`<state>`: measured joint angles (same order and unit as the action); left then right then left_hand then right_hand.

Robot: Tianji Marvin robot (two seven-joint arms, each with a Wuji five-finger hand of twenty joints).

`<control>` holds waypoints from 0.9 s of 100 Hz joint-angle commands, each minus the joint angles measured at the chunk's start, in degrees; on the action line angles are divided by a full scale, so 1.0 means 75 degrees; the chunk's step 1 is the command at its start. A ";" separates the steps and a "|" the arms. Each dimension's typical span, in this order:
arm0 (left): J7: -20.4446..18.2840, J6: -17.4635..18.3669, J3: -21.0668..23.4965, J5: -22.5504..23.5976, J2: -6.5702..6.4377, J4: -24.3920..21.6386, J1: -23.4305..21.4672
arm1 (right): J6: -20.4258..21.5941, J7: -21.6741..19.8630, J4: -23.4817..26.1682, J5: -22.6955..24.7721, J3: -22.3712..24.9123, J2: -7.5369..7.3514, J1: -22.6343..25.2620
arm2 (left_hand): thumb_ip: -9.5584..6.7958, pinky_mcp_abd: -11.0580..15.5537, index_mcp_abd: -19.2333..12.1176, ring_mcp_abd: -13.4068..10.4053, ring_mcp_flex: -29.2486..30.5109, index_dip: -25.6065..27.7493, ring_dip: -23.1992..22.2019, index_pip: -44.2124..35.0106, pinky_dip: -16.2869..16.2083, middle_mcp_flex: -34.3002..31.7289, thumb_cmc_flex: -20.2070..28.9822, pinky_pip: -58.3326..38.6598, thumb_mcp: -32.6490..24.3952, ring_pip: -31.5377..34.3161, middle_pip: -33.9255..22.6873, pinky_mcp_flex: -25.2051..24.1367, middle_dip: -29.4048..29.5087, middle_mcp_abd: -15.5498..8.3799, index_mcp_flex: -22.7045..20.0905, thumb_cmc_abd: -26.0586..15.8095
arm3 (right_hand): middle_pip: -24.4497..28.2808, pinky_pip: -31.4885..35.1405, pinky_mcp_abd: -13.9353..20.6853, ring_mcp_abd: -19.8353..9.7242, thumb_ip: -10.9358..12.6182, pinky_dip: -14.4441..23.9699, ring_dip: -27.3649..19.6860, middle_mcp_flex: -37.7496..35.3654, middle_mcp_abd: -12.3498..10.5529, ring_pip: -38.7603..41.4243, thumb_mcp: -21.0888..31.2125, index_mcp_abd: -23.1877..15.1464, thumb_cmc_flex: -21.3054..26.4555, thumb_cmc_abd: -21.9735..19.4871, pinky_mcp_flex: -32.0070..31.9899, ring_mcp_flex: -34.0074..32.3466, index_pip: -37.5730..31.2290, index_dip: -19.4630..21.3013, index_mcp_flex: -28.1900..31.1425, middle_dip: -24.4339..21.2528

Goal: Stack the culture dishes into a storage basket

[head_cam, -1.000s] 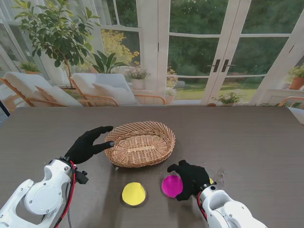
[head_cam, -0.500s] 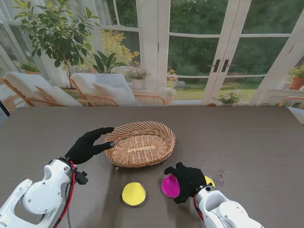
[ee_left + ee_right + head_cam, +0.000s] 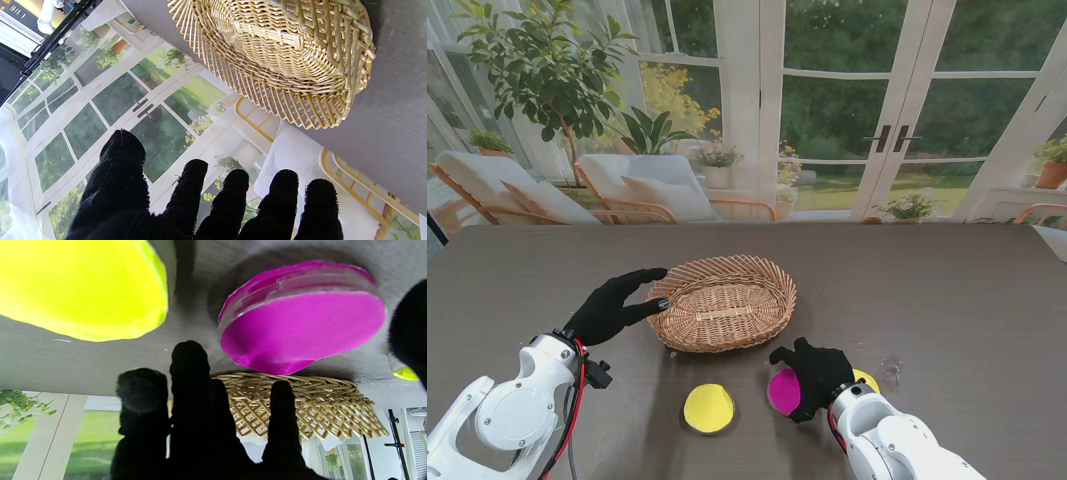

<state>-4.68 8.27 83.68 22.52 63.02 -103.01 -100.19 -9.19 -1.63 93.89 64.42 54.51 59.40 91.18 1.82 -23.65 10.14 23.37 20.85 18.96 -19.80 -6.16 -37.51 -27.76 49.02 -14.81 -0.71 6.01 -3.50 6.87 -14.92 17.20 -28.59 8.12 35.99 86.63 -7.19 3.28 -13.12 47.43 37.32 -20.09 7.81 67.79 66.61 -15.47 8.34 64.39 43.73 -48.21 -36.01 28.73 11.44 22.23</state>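
1. From the stand's view, a woven straw basket [image 3: 723,302] sits in the middle of the dark table [image 3: 947,290]. It is oval and has nothing in it. A yellow dish [image 3: 709,408] lies nearer to me than the basket. A pink dish [image 3: 781,392] lies to the right of the yellow one, tipped up a little. The right hand [image 3: 811,375] is on the pink dish, and I cannot tell if it really grips it. A bit of a second yellow dish [image 3: 865,380] peeks out just beside that hand. The left hand [image 3: 612,305] has its fingers spread, holding nothing, and its fingertips are in the air above the basket's left rim.

2. From the left wrist, the black fingers [image 3: 230,200] are apart and the basket [image 3: 283,56] is close by.

3. From the right wrist, the pink dish [image 3: 300,323] is round and flat with a clear rim. The yellow dish [image 3: 83,290] is beside it. I see no writing.
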 commanded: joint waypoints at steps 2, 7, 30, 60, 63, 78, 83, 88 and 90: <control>-0.0173 -0.0008 0.0010 -0.0036 0.0001 -0.0015 -0.0026 | -0.0013 -0.0136 -0.0066 -0.0007 -0.0076 0.0022 -0.0016 | -0.0213 -0.0106 0.0014 0.0104 -0.0041 -0.0050 -0.0041 0.0136 -0.0120 0.0052 0.0209 0.0295 0.0148 -0.0092 0.0094 -0.0034 0.0047 0.0031 0.0106 -0.0362 | 0.0107 0.0544 0.0139 -0.0057 -0.0069 0.0238 -0.0062 -0.0113 0.0287 0.0237 0.0668 -0.0100 0.0007 0.0369 -0.0907 -0.0259 -0.0172 0.0053 -0.0005 -0.0041; -0.0177 -0.0018 0.0012 -0.0040 0.0000 -0.0021 -0.0031 | -0.0034 -0.0179 -0.0095 -0.0018 -0.0124 0.0017 -0.0047 | -0.0213 -0.0108 -0.0013 0.0088 -0.0045 -0.0048 -0.0040 0.0130 -0.0121 0.0053 0.0205 0.0296 0.0149 -0.0094 0.0095 -0.0034 0.0047 0.0016 0.0091 -0.0374 | 0.0113 0.0552 0.0146 -0.0067 -0.0070 0.0232 -0.0064 -0.0147 0.0280 0.0246 0.0665 -0.0117 0.0000 0.0359 -0.0887 -0.0280 -0.0176 0.0043 -0.0009 -0.0046; -0.0192 -0.0044 0.0021 -0.0068 0.0000 -0.0040 -0.0049 | -0.0143 -0.0195 -0.0207 -0.0024 -0.0259 0.0007 -0.0086 | -0.0212 -0.0097 0.0023 0.0095 -0.0032 -0.0048 -0.0043 0.0130 -0.0125 0.0039 0.0207 0.0295 0.0150 -0.0091 0.0093 -0.0027 0.0046 0.0038 0.0084 -0.0385 | 0.0194 0.0608 0.0159 -0.0115 -0.0070 0.0216 -0.0058 -0.0283 0.0245 0.0311 0.0634 -0.0133 -0.0017 0.0333 -0.0790 -0.0386 -0.0200 0.0008 0.0039 -0.0025; -0.0251 -0.0060 0.0028 -0.0108 -0.0008 -0.0043 -0.0045 | -0.0250 -0.0241 -0.0249 -0.0011 -0.0381 -0.0002 -0.0113 | -0.0212 -0.0096 0.0018 0.0109 -0.0028 -0.0047 -0.0045 0.0126 -0.0127 0.0027 0.0220 0.0299 0.0150 -0.0088 0.0091 -0.0026 0.0045 0.0058 0.0070 -0.0394 | 0.0355 0.0681 0.0201 -0.0166 -0.0075 0.0196 -0.0045 -0.0345 0.0213 0.0405 0.0652 -0.0137 -0.0003 0.0369 -0.0715 -0.0466 -0.0195 -0.0024 -0.0045 0.0075; -0.0256 -0.0060 0.0029 -0.0114 -0.0009 -0.0043 -0.0044 | -0.0267 -0.0236 -0.0264 0.0006 -0.0406 -0.0004 -0.0124 | -0.0212 -0.0098 0.0029 0.0102 -0.0026 -0.0047 -0.0045 0.0126 -0.0127 0.0028 0.0220 0.0300 0.0149 -0.0088 0.0091 -0.0028 0.0045 0.0064 0.0070 -0.0398 | 0.0399 0.0699 0.0203 -0.0177 -0.0067 0.0193 -0.0042 -0.0422 0.0213 0.0427 0.0663 -0.0140 0.0051 0.0370 -0.0668 -0.0521 -0.0212 -0.0017 -0.0035 0.0095; -0.0262 -0.0050 0.0037 -0.0132 -0.0009 -0.0041 -0.0043 | -0.0308 -0.0209 -0.0333 -0.0019 -0.0476 -0.0002 -0.0158 | -0.0212 -0.0102 0.0033 0.0107 -0.0028 -0.0048 -0.0045 0.0127 -0.0128 0.0027 0.0221 0.0300 0.0150 -0.0090 0.0092 -0.0023 0.0045 0.0075 0.0069 -0.0408 | 0.0559 0.0820 0.0155 -0.0244 0.0045 0.0145 -0.0044 -0.0834 0.0192 0.0530 0.0738 -0.0188 0.0494 0.0415 -0.0359 -0.0849 -0.0367 0.0042 0.0058 0.0175; -0.0264 -0.0054 0.0038 -0.0141 -0.0008 -0.0044 -0.0044 | -0.0318 -0.0187 -0.0367 -0.0031 -0.0504 -0.0001 -0.0174 | -0.0211 -0.0102 0.0034 0.0107 -0.0033 -0.0047 -0.0044 0.0124 -0.0128 0.0034 0.0218 0.0300 0.0153 -0.0092 0.0094 -0.0023 0.0046 0.0070 0.0062 -0.0410 | 0.0605 0.0851 0.0133 -0.0270 0.0087 0.0124 -0.0042 -0.1043 0.0172 0.0565 0.0781 -0.0191 0.0621 0.0413 -0.0265 -0.0978 -0.0427 0.0059 0.0110 0.0191; -0.0270 -0.0059 0.0038 -0.0149 -0.0009 -0.0048 -0.0045 | -0.0328 -0.0169 -0.0403 -0.0053 -0.0531 0.0001 -0.0189 | -0.0211 -0.0099 0.0023 0.0107 -0.0030 -0.0048 -0.0044 0.0128 -0.0128 0.0035 0.0220 0.0301 0.0152 -0.0092 0.0094 -0.0024 0.0046 0.0062 0.0070 -0.0419 | 0.0648 0.0880 0.0124 -0.0303 0.0129 0.0107 -0.0029 -0.1191 0.0173 0.0620 0.0832 -0.0195 0.0776 0.0424 -0.0177 -0.1097 -0.0484 0.0073 0.0144 0.0209; -0.0274 -0.0061 0.0039 -0.0151 -0.0010 -0.0050 -0.0045 | -0.0333 -0.0157 -0.0416 -0.0063 -0.0541 0.0003 -0.0195 | -0.0210 -0.0098 0.0022 0.0106 -0.0033 -0.0048 -0.0043 0.0127 -0.0128 0.0036 0.0214 0.0301 0.0155 -0.0093 0.0094 -0.0025 0.0047 0.0070 0.0068 -0.0425 | 0.0678 0.0898 0.0113 -0.0324 0.0148 0.0102 -0.0022 -0.1277 0.0176 0.0648 0.0859 -0.0208 0.0849 0.0426 -0.0129 -0.1161 -0.0515 0.0081 0.0180 0.0219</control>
<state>-5.47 7.98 83.86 21.63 62.92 -103.04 -100.34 -11.56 -1.99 91.64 64.06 50.91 59.32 89.43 1.82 -23.66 10.16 23.39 20.86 18.96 -19.79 -6.16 -37.53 -27.77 49.02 -14.75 -0.71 6.01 -3.50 6.89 -14.92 17.67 -28.59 8.12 38.16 88.73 -7.19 1.80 -13.49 47.43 37.31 -25.51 8.61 70.68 66.60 -15.58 11.92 64.39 43.93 -54.29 -38.52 28.73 11.93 22.54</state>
